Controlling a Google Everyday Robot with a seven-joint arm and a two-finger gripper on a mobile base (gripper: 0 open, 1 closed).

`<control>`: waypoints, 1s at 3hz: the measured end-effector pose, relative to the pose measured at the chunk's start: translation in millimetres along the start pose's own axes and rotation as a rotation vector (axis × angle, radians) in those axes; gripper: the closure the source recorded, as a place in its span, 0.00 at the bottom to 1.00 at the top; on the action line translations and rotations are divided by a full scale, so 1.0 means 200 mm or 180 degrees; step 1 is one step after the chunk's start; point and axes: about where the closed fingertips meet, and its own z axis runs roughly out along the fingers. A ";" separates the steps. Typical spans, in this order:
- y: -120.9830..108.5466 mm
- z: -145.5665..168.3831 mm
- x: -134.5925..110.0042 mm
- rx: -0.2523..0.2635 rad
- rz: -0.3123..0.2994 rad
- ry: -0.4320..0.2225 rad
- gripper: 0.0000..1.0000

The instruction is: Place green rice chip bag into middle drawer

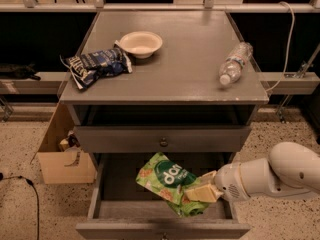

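Observation:
The green rice chip bag [165, 178] is crinkly bright green with a dark-green oval logo. It hangs tilted inside the open drawer [160, 229], the one below the closed drawer with a knob [163, 143]. My gripper [201, 191] reaches in from the right on a white arm [280, 174]. It is shut on the bag's lower right corner. I cannot tell whether the bag touches the drawer floor.
On the cabinet top [185, 69] lie a dark blue chip bag [96, 66], a white bowl [141, 43] and a clear water bottle [234, 63] on its side. An open cardboard box [62, 154] stands on the floor at the cabinet's left.

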 end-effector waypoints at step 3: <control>-0.28 0.19 0.23 0.0232 0.0286 0.0168 1.00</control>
